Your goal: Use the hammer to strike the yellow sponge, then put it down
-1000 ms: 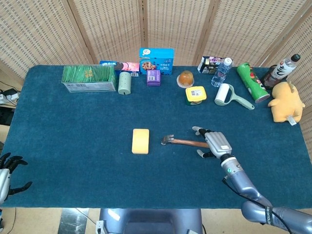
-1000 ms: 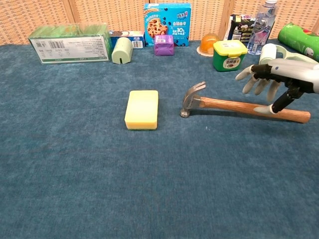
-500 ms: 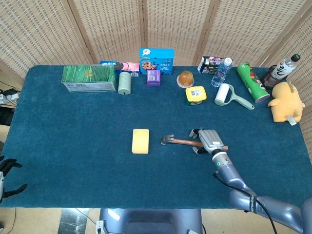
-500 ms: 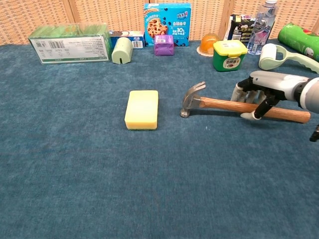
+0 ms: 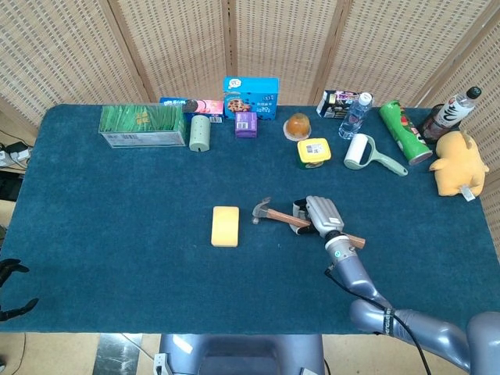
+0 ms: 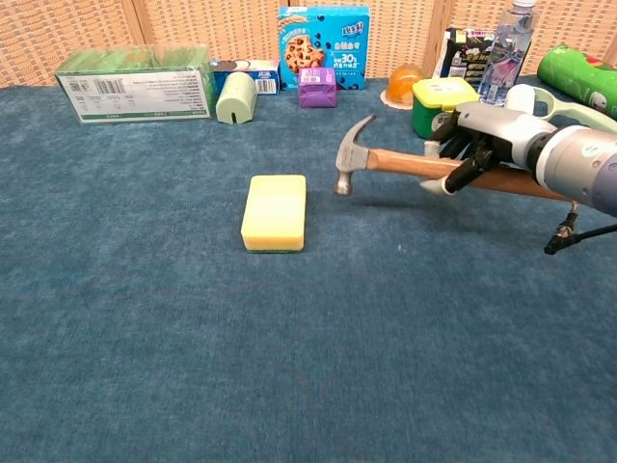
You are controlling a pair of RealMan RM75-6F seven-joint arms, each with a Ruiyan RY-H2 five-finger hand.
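Both views: right hand [image 6: 472,145] wrapped around hammer [image 6: 386,162]; left hand's [image 5: 9,289] fingertips, grip unclear, head view only.

Right robot hand [image 6: 479,143] fingers wrapped round handle; left barely visible.

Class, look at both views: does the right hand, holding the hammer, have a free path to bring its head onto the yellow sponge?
Probably yes. The right hand holds the hammer lifted, and only bare cloth separates its head from the yellow sponge.

Right hand [image 5: 319,214] grips the wooden handle of the hammer [image 5: 275,216]. Its metal head points toward the yellow sponge [image 5: 225,226], lying apart on the blue table [image 5: 117,203].
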